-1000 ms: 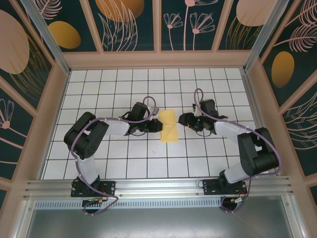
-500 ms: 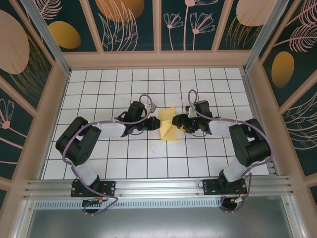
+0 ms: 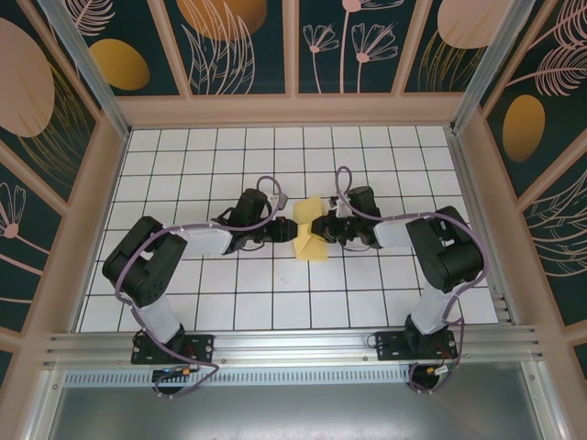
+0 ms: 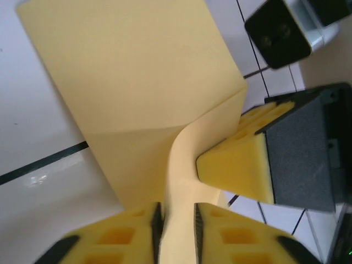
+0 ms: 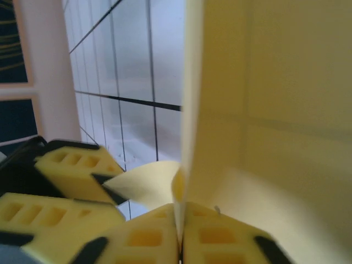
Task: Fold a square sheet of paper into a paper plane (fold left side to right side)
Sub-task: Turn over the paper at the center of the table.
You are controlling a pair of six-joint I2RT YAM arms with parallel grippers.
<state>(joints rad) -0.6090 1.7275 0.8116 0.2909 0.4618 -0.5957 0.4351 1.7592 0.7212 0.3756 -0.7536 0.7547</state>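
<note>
the square sheet of paper, partly folded and raised, lies between the left gripper and the right gripper, the left partly open at one edge of it, the right clamped shut on it. risk: opposed pulling tears the sheet or sets the crease off-line. the white gridded table lies beneath the paper; dark patterned walls stand beyond it

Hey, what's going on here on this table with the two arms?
Two robot arms are working on one sheet of yellow paper at the middle of the white grid table. The left gripper has its jaws partly open around one edge of the sheet, and the right gripper is pinched on it from the opposite side. Between them, part of the paper is lifted and curved off the table. A crease shows across it, but it is not a plane shape yet.
</note>
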